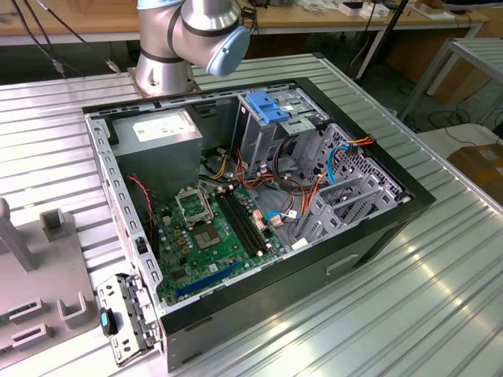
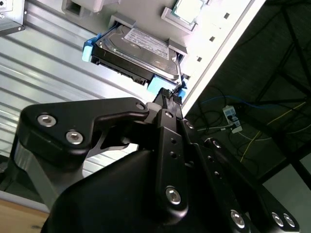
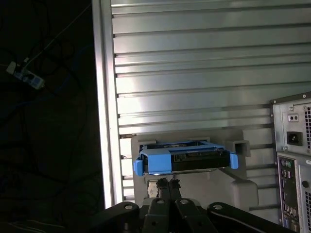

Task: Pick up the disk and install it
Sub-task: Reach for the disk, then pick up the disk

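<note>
The disk (image 2: 141,46) is a black-and-silver drive with a white label and a blue plastic frame (image 3: 158,161). It rests in a slot of a grey fixture (image 3: 243,189) on the ribbed metal table. In both wrist views my gripper (image 2: 172,95) points at the near blue edge of the disk (image 3: 199,160). Its fingertips (image 3: 166,183) stand pressed together just short of that frame, with nothing between them. The open computer case (image 1: 377,228) lies on its side in the exterior view.
Inside the case are a green motherboard (image 1: 212,236), a grey power-supply box (image 1: 161,137) and a drive cage topped by a blue bracket (image 1: 266,106). The case's rear panel (image 3: 294,165) stands close beside the fixture. The table edge (image 3: 104,121) runs near the disk, with dark floor and cables beyond.
</note>
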You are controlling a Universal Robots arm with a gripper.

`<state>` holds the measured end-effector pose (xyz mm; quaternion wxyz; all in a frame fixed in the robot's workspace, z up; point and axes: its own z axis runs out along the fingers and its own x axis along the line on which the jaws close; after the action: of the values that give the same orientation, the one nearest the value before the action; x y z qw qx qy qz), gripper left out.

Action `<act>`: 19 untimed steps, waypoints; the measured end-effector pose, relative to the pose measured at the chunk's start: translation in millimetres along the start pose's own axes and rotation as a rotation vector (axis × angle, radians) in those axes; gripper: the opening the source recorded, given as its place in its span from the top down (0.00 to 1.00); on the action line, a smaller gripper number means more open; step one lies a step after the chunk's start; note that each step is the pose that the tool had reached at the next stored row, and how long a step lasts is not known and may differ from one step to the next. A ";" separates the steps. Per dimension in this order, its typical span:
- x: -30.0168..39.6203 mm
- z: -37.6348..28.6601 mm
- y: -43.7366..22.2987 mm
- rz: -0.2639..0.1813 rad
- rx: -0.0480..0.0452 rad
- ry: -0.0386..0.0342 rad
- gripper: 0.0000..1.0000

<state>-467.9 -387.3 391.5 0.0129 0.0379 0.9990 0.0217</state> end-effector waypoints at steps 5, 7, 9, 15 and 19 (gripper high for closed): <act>0.1 0.0 0.0 0.000 0.0000 0.0000 0.89; 0.1 0.0 0.0 0.000 0.0000 0.0000 0.89; 0.1 0.0 0.0 -0.005 -0.0001 0.0002 0.89; 0.2 0.0 0.0 -0.171 -0.0040 0.0076 0.89; 0.1 0.1 0.0 -0.279 -0.0064 0.0124 0.89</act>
<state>-468.0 -387.3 391.4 0.0098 -0.1014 0.9945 0.0231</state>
